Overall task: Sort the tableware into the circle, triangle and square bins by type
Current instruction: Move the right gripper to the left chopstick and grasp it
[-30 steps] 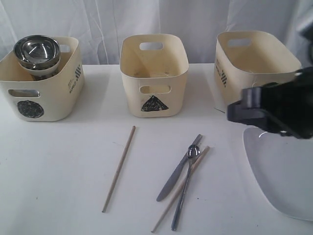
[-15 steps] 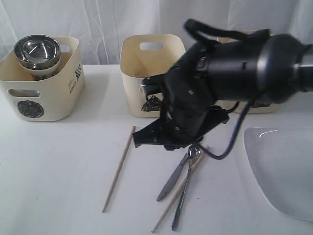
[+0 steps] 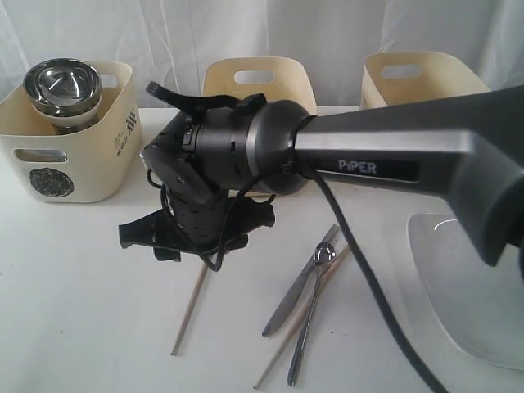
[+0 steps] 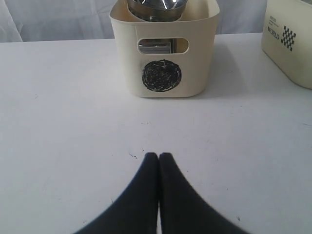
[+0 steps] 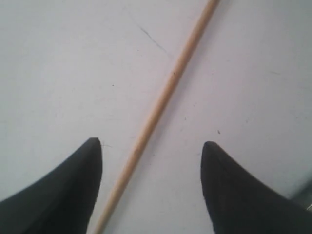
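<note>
Right tool (image 5: 151,146) spread wide, low over 1 chopstick (image 5: 163,97) lying on counter (image 5: 58,58). Stick sits between tips, not pinched. Left tool (image 4: 159,157) pressed together, empty, facing circle bin (image 4: 195,73). Steel bowls (image 3: 61,86) inside that bin.

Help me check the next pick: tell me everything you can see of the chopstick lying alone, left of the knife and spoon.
The lone chopstick is a thin, straight, round stick of pale plain wood. It lies flat on the white table, slanting, apart from the knife and spoon. In the exterior view the right arm hides its far part. It runs between the fingers of the open right gripper, seemingly touching neither.
</note>
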You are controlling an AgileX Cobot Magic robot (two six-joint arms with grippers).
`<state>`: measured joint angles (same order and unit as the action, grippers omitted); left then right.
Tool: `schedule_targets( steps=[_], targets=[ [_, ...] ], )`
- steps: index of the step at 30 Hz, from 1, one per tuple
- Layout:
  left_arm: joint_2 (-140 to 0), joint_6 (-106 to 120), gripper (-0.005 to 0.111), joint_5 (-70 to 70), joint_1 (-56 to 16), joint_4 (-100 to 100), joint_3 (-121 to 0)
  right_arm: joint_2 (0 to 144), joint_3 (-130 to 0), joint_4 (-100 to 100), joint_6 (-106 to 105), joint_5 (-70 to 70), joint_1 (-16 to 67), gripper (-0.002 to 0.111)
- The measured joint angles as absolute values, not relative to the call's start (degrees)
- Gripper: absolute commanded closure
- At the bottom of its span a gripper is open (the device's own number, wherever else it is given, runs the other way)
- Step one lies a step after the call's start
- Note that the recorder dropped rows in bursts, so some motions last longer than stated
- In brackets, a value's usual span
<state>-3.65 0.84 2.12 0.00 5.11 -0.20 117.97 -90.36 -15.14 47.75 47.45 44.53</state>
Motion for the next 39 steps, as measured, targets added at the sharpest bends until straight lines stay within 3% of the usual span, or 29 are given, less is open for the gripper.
schedule_targets(
  steps=[23, 26, 31, 39],
  targets=[
    [-3.65, 0.81, 0.107, 2.12, 0.00, 5.11, -0.20, 125.55, -90.68, -9.31, 54.39, 41.36, 42.30, 0.060],
    [-3.65, 0.81, 0.107, 2.12, 0.00, 5.11, -0.20, 125.69, -90.81, -9.01, 54.39, 41.42, 42.30, 0.070],
    [-3.65, 0.81, 0.107, 2.12, 0.00, 5.11, -0.20, 126.29, -91.21, -9.44, 54.39, 41.52, 42.30, 0.106],
    [-3.65, 0.81, 0.107, 2.12, 0.00, 5.11, -0.20, 126.69, -91.35, -9.73, 46.00, 42.08, 42.30, 0.108]
  ],
)
